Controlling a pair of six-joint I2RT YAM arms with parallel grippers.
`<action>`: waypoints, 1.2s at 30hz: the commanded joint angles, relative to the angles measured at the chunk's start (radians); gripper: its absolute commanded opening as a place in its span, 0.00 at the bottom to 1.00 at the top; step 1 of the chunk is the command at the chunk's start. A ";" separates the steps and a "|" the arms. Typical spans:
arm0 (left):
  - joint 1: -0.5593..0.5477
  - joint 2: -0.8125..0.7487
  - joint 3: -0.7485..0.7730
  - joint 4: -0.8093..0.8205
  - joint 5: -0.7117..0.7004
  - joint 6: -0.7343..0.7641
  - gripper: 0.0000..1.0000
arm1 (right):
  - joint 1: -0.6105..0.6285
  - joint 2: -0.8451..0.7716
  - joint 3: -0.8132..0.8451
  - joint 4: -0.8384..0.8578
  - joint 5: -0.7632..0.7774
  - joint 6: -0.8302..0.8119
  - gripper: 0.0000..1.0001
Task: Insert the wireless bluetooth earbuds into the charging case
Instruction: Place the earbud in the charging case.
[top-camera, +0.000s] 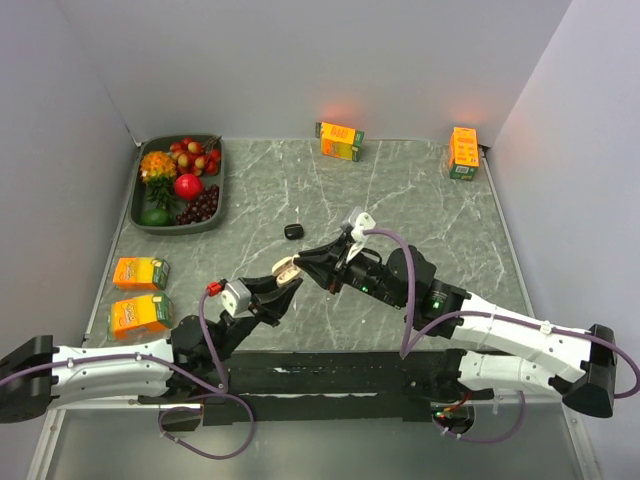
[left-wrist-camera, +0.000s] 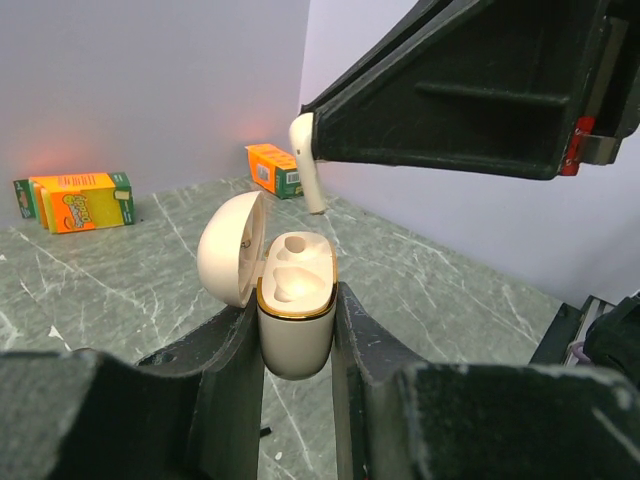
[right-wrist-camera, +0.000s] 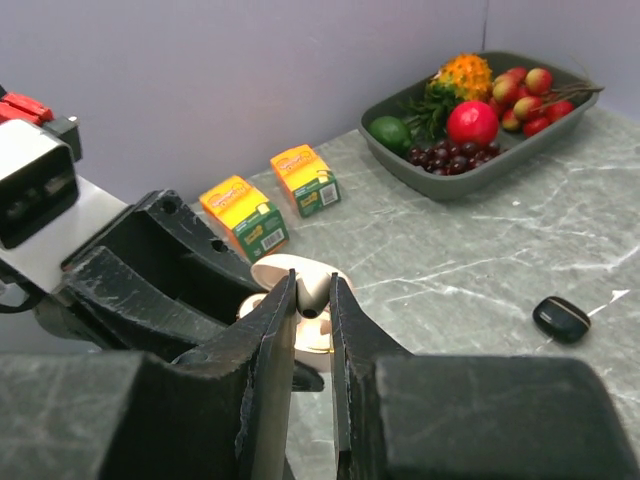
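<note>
Two claws meet over the near middle of the grey marbled surface (top-camera: 430, 210). The left claw (left-wrist-camera: 296, 350) is closed on the cream case (left-wrist-camera: 295, 300), one finger pressed to each flank. It holds the case upright and, as far as the overhead view shows, raised off the surface. Its lid (left-wrist-camera: 230, 250) is swung fully open to the left in the left wrist view. Of the two sockets (left-wrist-camera: 297, 243) inside, the farther is an empty round hole. The nearer holds a whitish shape, and I cannot tell whether that is a seated bud.

The right claw (right-wrist-camera: 312, 310) is all but closed, pinching a white bud (right-wrist-camera: 312, 290) between its fingertips. The bud's head sits at the tips and its stem points down, slightly toward the case. It hangs just above the open mouth, on the far side, with a clear gap between stem and case. In the right wrist view the bud lies directly over the case, which shows pale beneath the fingers.

One black case (top-camera: 292, 232) lies on the surface beyond the claws, apart from both. Far left, a dark tray (top-camera: 219, 190) holds fruit (top-camera: 188, 186). Four orange cartons (top-camera: 140, 272) stand about, two near the left edge and two along the far edge.
</note>
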 joint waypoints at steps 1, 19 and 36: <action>0.003 0.015 0.031 0.049 0.038 0.001 0.01 | 0.019 -0.007 -0.031 0.117 0.047 -0.040 0.00; 0.003 0.017 0.056 0.043 0.032 -0.047 0.01 | 0.063 -0.013 -0.093 0.137 0.190 -0.138 0.00; 0.003 0.050 0.079 0.066 -0.005 -0.056 0.01 | 0.102 -0.039 -0.114 0.157 0.218 -0.189 0.00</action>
